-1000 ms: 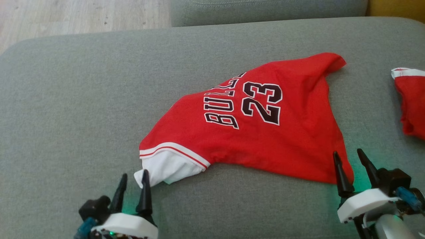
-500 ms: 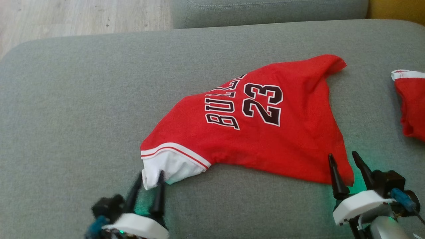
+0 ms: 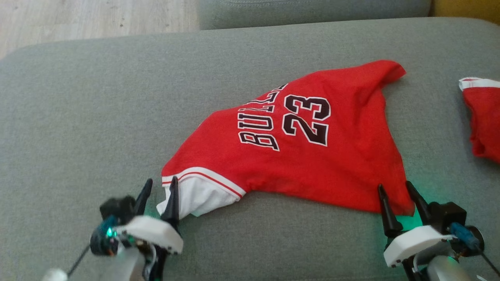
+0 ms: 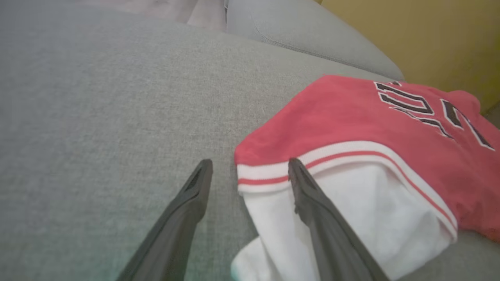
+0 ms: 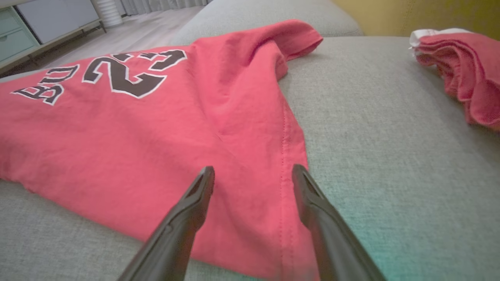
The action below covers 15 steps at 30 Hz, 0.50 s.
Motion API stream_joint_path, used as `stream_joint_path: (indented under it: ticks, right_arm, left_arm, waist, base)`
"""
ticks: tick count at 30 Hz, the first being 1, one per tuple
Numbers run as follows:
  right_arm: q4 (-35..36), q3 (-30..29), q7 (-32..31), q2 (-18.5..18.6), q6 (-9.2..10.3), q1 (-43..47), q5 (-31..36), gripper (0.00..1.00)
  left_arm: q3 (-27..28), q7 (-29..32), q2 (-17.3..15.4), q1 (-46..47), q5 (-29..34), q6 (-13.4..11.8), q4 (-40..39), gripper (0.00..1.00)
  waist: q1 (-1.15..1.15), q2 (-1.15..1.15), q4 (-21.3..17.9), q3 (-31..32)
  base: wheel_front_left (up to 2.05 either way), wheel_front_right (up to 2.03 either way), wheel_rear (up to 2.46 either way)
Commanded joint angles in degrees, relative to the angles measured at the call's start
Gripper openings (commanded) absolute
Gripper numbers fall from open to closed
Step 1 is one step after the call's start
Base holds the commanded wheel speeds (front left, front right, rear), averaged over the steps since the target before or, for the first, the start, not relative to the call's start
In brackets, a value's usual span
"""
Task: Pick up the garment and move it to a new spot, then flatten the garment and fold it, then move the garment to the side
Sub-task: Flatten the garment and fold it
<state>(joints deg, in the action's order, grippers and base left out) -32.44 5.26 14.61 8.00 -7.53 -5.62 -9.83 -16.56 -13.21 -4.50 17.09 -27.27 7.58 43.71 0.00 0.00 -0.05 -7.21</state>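
Observation:
The garment is a red jersey with "BULLS 23" lettering and a white sleeve, lying spread and wrinkled on the grey sofa cushion. My left gripper stands open at the white sleeve. One finger is over the striped sleeve edge and the other is over bare cushion. My right gripper is open over the jersey's near right corner, with the side seam between its fingers. The left wrist view shows the left gripper and the right wrist view the right gripper, neither holding cloth.
A second red cloth with a white edge lies bunched on the cushion at the far right. Another grey cushion sits behind. Wooden floor shows past the cushion's far left edge.
The left gripper swung right, then came forward onto the white sleeve. The right gripper shifted slightly left over the jersey corner. The jersey lies as before.

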Motion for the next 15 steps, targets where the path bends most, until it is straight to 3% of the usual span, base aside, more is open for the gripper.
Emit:
stream_joint_path:
  ticks: [1,9,10,12,13,15]
  right_arm:
    - [1.1,1.3,0.4,0.3,0.04,-2.4,0.4,1.0]
    - [0.2,1.0,0.4,0.1,0.04,-2.6,0.5,1.0]
    - [0.2,0.9,0.4,0.1,0.04,-2.6,0.5,1.0]
    - [0.3,0.6,0.4,0.1,0.04,-2.6,0.5,1.0]
    - [0.3,0.4,0.4,0.0,0.04,-2.5,0.5,1.0]
    - [0.3,0.0,0.4,-0.1,0.04,-2.3,0.6,1.0]
  left_arm:
    - [1.2,0.3,-1.4,3.3,-0.3,-0.1,-0.1,1.0]
    - [-3.1,5.3,-1.6,9.8,-1.9,-0.1,11.0,1.0]
    - [-3.7,5.8,-1.4,10.0,-2.1,-0.1,11.9,0.82]
    - [-5.3,5.6,-1.3,10.3,-2.3,-0.1,12.6,0.21]
    - [-6.0,4.6,-1.3,10.5,-2.4,-0.1,12.5,0.0]
    - [-7.7,2.5,-1.3,10.8,-2.3,-0.1,11.9,0.0]
  waist:
    - [0.0,0.0,-0.2,-0.1]
    - [0.0,0.0,-1.2,-0.6]
    - [0.0,0.0,-1.2,-0.6]
    - [0.0,0.0,-1.2,-0.6]
    - [0.0,0.0,-1.0,-0.5]
    - [0.0,0.0,-0.5,-0.1]
  base:
    - [0.0,0.0,0.0]
    - [0.0,0.0,0.0]
    - [0.0,0.0,0.0]
    - [0.0,0.0,0.0]
    - [0.0,0.0,0.0]
    - [0.0,0.0,0.0]
